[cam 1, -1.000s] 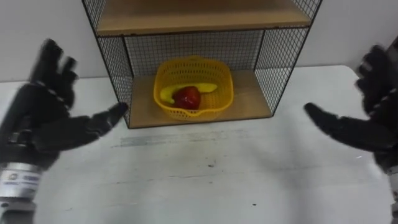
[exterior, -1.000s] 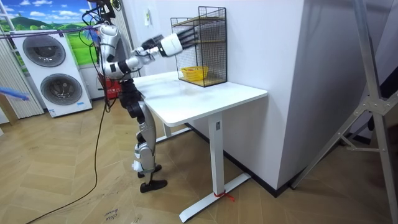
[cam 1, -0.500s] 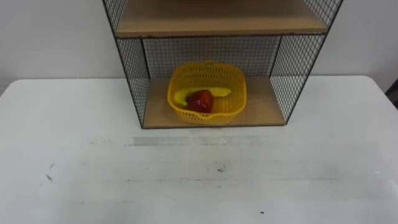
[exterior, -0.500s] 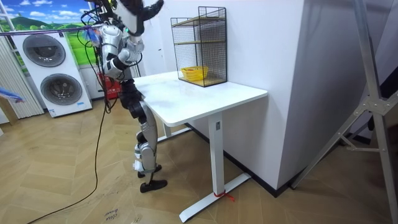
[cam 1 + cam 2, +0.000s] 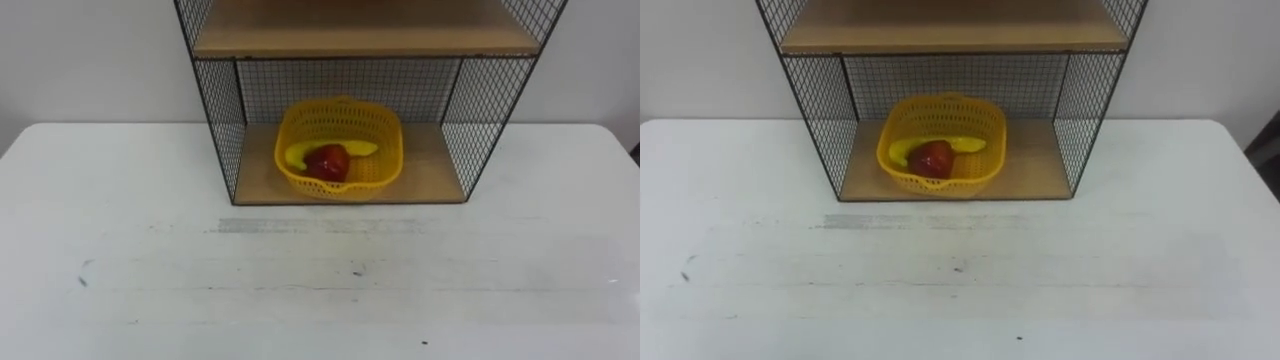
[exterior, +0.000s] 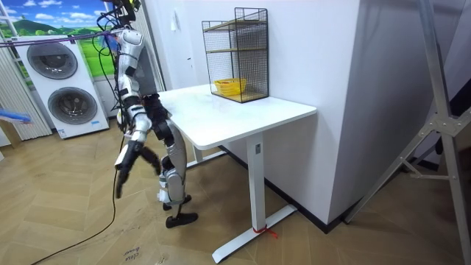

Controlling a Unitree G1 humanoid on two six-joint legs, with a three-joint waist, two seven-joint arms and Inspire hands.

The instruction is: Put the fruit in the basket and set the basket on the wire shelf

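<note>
Yellow lattice basket [image 5: 385, 160]; red fruit [image 5: 328, 162], yellow banana [image 5: 358, 148]; black wire shelf [image 5: 300, 85], white table [image 5: 300, 280].

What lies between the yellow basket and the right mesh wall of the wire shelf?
Nothing but the bare wooden bottom board of the wire shelf; both eye views show the gap beside the basket empty.

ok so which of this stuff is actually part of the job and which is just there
Part of the job: yellow basket; banana and red fruit inside it; wire shelf, with the basket on its bottom board.
Just there: white table under the shelf; washing machines behind the robot.
</note>
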